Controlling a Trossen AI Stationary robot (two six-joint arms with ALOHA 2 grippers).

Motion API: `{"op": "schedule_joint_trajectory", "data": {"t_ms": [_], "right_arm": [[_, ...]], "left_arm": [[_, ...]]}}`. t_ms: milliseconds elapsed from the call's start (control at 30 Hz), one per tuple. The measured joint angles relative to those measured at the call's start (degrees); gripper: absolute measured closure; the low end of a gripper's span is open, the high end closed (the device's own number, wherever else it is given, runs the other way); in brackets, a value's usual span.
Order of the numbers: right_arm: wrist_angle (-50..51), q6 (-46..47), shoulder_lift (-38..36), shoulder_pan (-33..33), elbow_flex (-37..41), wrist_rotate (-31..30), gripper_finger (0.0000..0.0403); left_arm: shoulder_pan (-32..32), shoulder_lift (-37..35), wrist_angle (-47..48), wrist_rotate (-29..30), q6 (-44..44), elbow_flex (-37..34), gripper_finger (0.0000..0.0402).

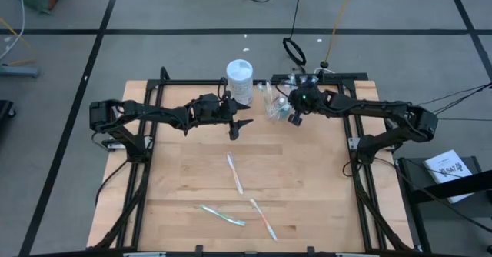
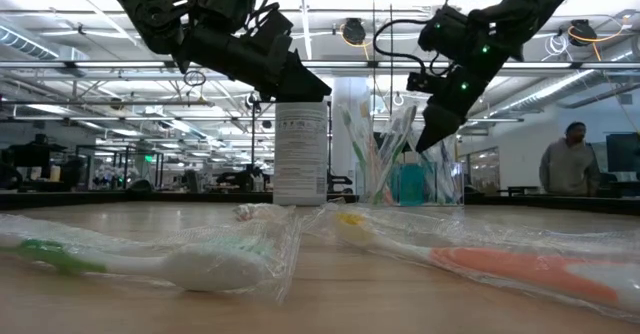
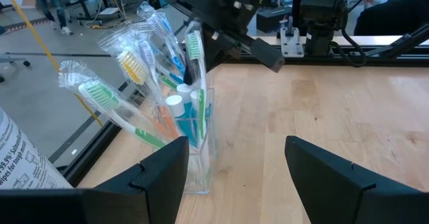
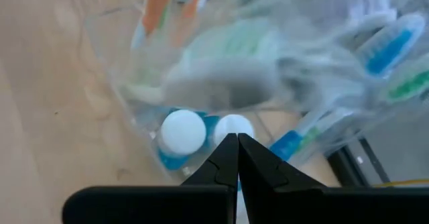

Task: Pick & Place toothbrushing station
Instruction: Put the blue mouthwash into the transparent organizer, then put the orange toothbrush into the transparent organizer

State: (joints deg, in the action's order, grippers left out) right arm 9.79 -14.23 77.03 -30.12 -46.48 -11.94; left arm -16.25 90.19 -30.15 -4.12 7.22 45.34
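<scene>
Lying nearest the table's (image 1: 184, 180) front edge are two wrapped toothbrushes: a green one (image 1: 223, 215) and, just beside it to the right, an orange one (image 1: 263, 218). In the low view they fill the foreground in their crinkled clear wrappers, the green one (image 2: 150, 259) on the left and the orange one (image 2: 520, 266) on the right. A third brush (image 1: 234, 172) lies farther in, near the middle of the wood, apart from the other two.

Behind these, toward the back edge, the left gripper (image 1: 237, 126) hangs above the table with its jaws spread wide and nothing between them; its own camera looks past both fingers (image 3: 161, 167) at the cup (image 3: 194, 150). That clear cup (image 1: 274, 103) stands upright near the back edge, crowded with wrapped toothbrushes (image 3: 134, 70) whose heads fan outward, and with small blue white-capped tubes (image 4: 182, 135) in its lower part.

The right gripper (image 1: 294, 117) is at the cup, just above its rim, fingers pointing down among the brushes. Its jaws are pressed together, and nothing shows between the tips (image 4: 236, 158).

A white canister (image 1: 239, 80) stands just left of the cup, at the back edge. Beyond the table, a person (image 2: 568, 162) stands in the room.
</scene>
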Motion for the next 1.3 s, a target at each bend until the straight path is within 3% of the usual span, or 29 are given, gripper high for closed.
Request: {"op": "schedule_joint_trajectory", "data": {"t_ms": [367,767,1000,1133,1300], "right_arm": [[-1.7,-4.2,-1.0,0.2,0.0,-0.3,0.0403],[-2.6,-1.9,-5.7,10.2,0.0,0.2,0.0403],[-5.1,-0.6,-5.7,13.2,0.0,0.4,0.0395],[-4.2,-0.6,-5.7,13.5,0.2,8.2,0.0372],[-14.2,-0.9,-5.7,13.5,3.9,19.8,0.0338]], "left_arm": [[0.0,0.0,0.0,0.0,0.1,0.0,0.0146],[0.4,0.0,0.0,0.0,-1.2,0.0,0.0146],[1.8,0.0,-0.1,-0.1,2.6,0.0,0.0146],[2.2,0.0,-0.1,-0.1,9.0,0.0,0.0146],[2.1,0.0,-0.1,-0.1,11.7,0.0,0.0146]]}}
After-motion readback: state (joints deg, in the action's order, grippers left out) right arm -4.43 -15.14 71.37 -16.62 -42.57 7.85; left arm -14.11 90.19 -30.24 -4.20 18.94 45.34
